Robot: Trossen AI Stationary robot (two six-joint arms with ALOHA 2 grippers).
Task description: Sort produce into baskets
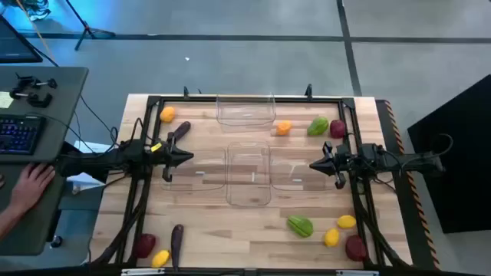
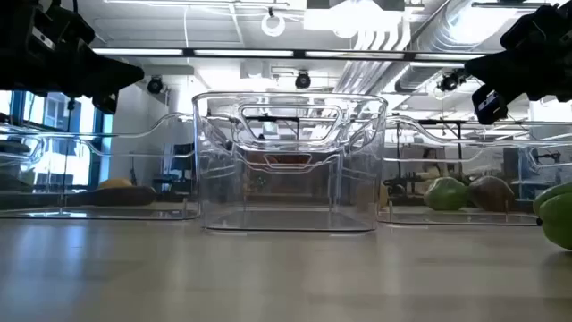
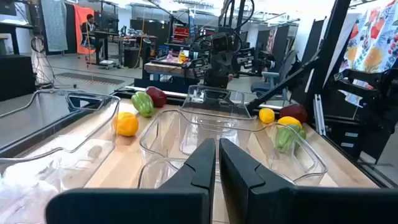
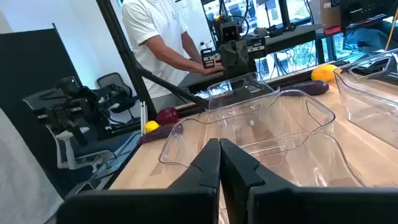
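Four clear bins stand mid-table: one at the far middle [image 1: 245, 110], one at the centre [image 1: 249, 175], one left of it [image 1: 198, 175], one right of it [image 1: 295, 175]. All look empty. Produce lies loose on the wood: an orange piece [image 1: 166, 114] and an eggplant [image 1: 179, 132] far left; an orange piece [image 1: 283, 128], a green one [image 1: 317, 126] and a dark red one [image 1: 337, 129] far right. My left gripper [image 1: 186, 159] hangs shut and empty over the left bin. My right gripper [image 1: 314, 165] hangs shut and empty over the right bin.
Near right lie a green piece [image 1: 300, 225], two lemons [image 1: 346, 221] and a dark red piece [image 1: 355, 247]. Near left lie a dark red piece [image 1: 144, 245], a lemon [image 1: 160, 258] and an eggplant [image 1: 177, 239]. A person's hand [image 1: 31, 184] rests at a desk left of the table.
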